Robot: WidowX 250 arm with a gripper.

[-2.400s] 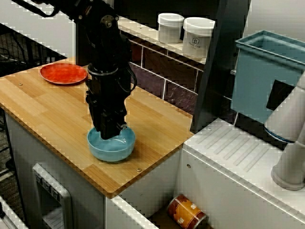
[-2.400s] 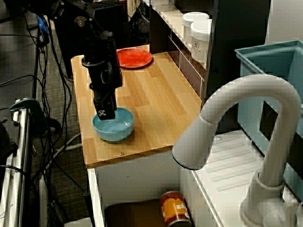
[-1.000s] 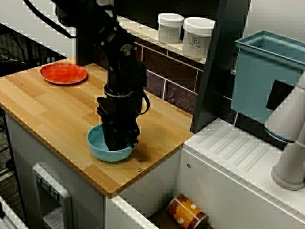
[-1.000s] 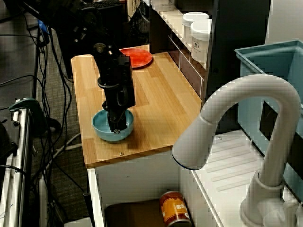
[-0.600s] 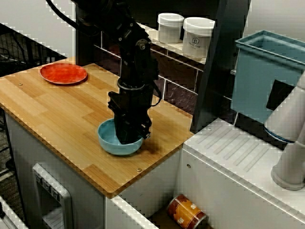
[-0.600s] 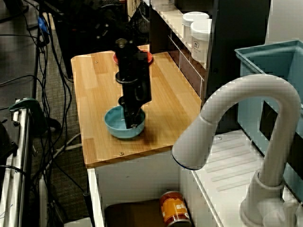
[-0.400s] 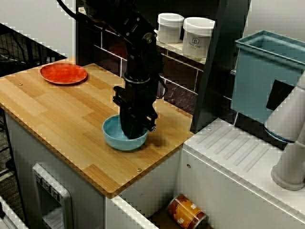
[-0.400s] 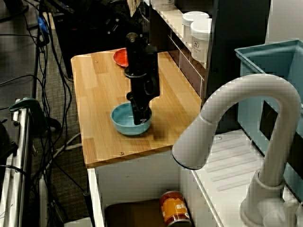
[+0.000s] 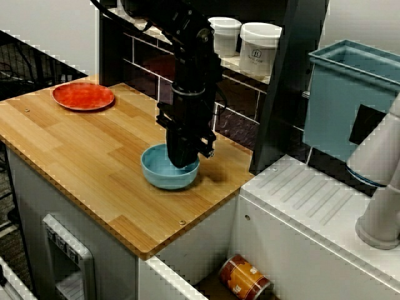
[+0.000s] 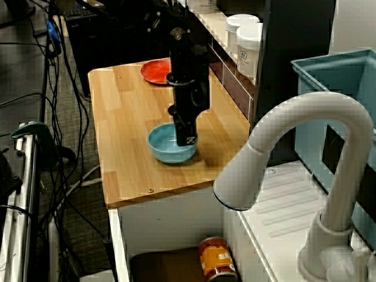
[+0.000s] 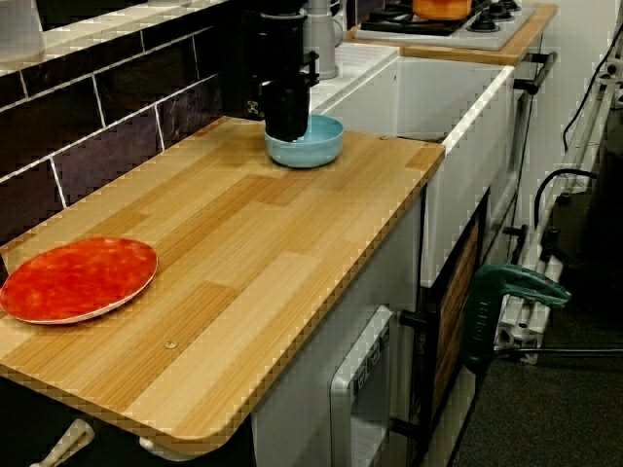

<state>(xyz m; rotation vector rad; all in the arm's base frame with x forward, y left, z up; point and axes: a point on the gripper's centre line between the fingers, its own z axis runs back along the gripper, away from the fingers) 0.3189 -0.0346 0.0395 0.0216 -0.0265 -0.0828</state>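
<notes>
Bowl (image 9: pixel 160 170) sits upright on counter (image 9: pixel 75 150), mouth up, end effector (image 9: pixel 187 161) closed inside it.

Seen from beside the faucet (image 10: pixel 294 132), the pincer (image 10: pixel 187 141) points straight down and reaches inside the right rim of a blue bowl (image 10: pixel 163 144) on the counter (image 10: pixel 126 111). A red plate (image 10: pixel 157 71) lies well behind it, at the counter's far edge. A can (image 10: pixel 216 258) lies below the counter.

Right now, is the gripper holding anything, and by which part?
The gripper holds nothing; it is inside the blue bowl, on the side nearest the tiled wall.
</notes>
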